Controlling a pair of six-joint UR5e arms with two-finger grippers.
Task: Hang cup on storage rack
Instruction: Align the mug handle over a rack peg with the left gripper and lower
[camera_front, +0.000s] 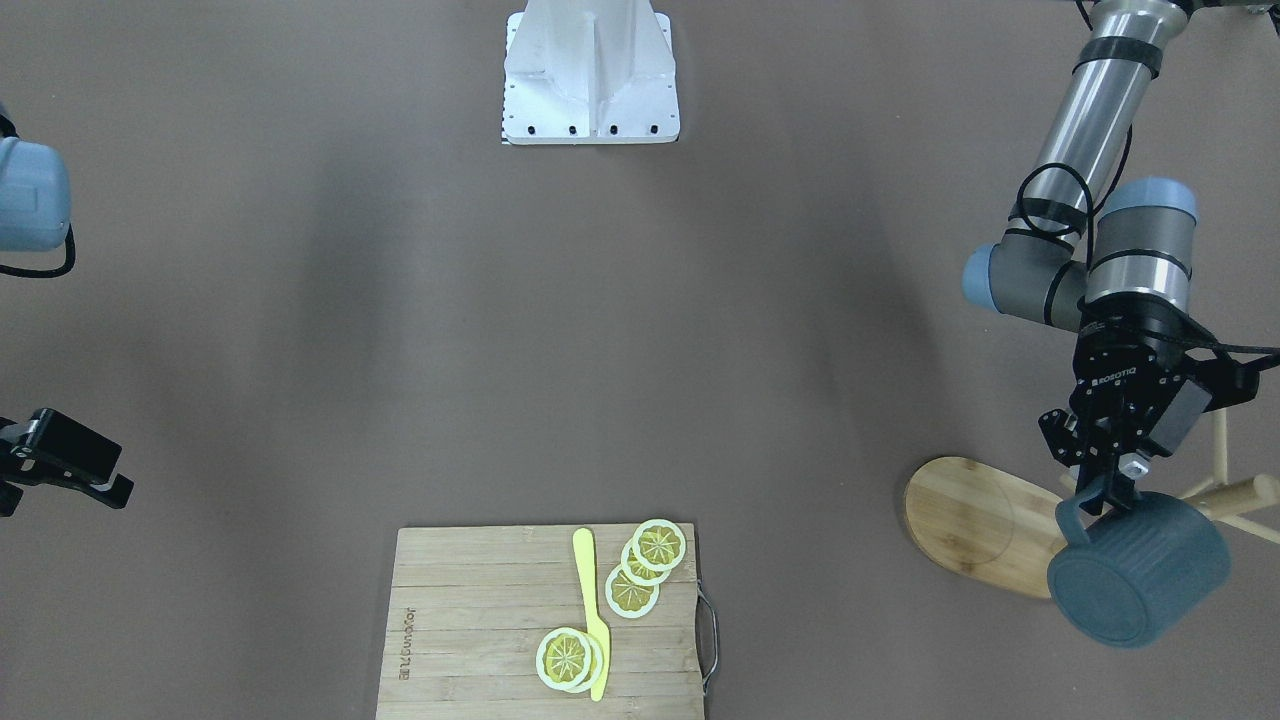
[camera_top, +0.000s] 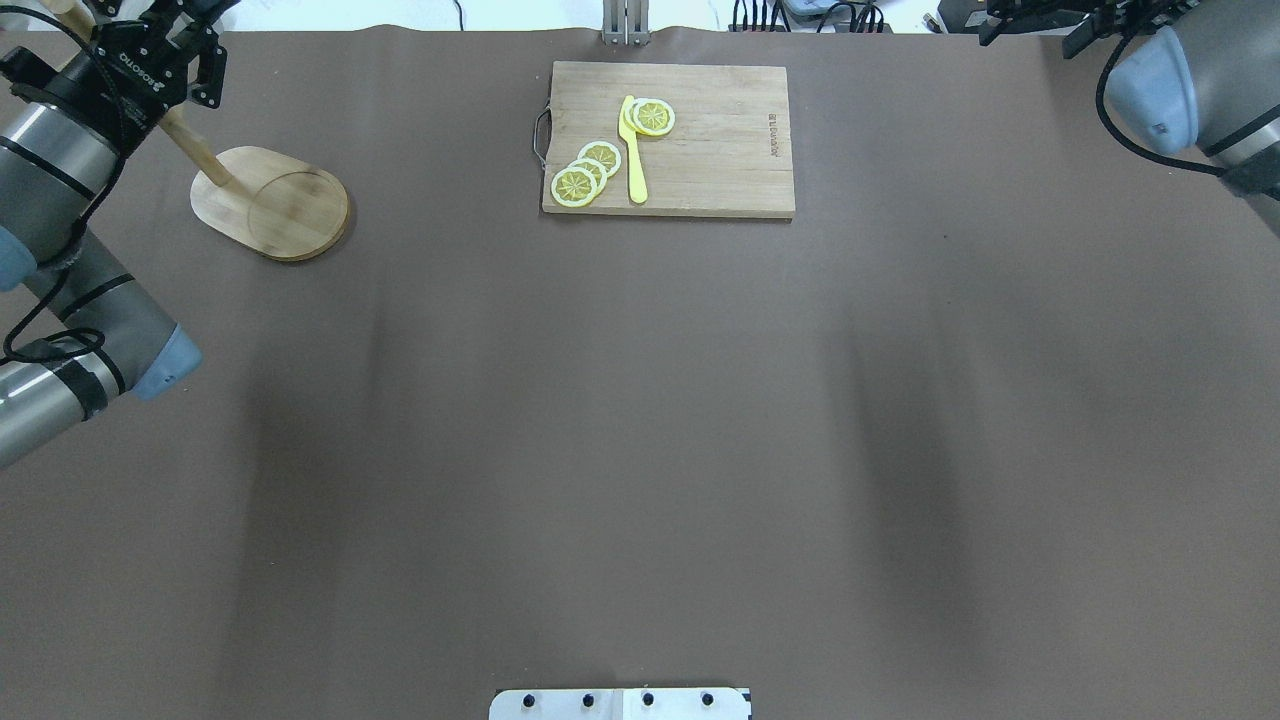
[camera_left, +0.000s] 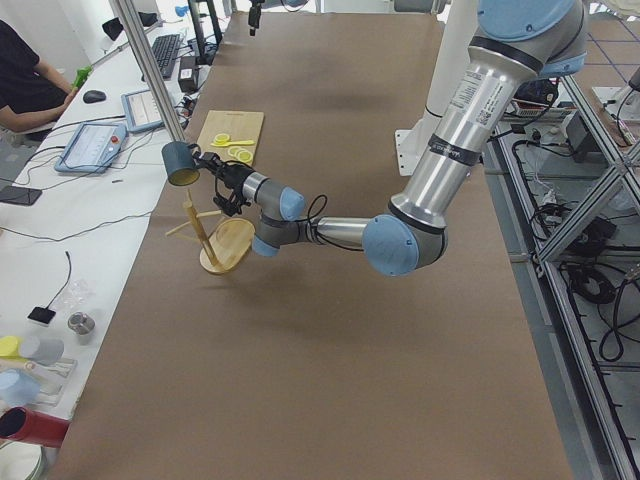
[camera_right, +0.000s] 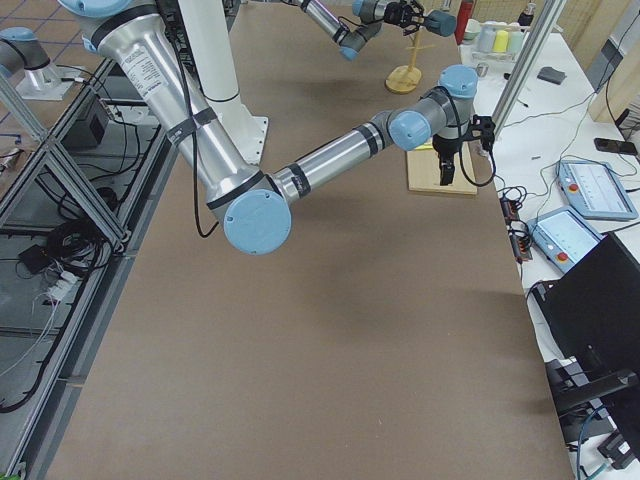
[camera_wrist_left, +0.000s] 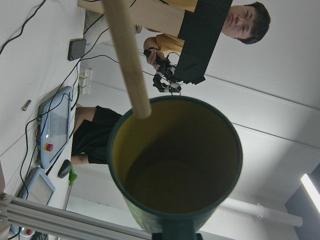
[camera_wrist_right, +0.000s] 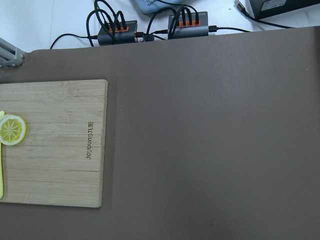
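The dark slate-blue ribbed cup (camera_front: 1140, 575) hangs in the air over the light wooden storage rack (camera_front: 975, 520), at the far edge of the table on the robot's left. It is tipped on its side, with its flat bottom facing the front camera and its loop handle up beside the fingers. The left gripper (camera_front: 1105, 495) has its two fingers closed on the cup at the handle side and carries its whole weight. From the left wrist camera the cup's yellowish inside faces the lens, and the rounded end of one thin wooden peg (camera_wrist_left: 127, 55) lies across the upper left of the rim; whether they touch is not clear. The side view puts the cup above the top of the rack's post, clear of the oval bamboo base. Well apart along the brown table (camera_front: 640, 350) lies a rectangular bamboo cutting board (camera_front: 480, 620) with yellow lemon slices (camera_front: 658, 545) and a yellow knife (camera_front: 592, 610). The right gripper (camera_right: 445, 170) hovers beside that board; it is wide open.
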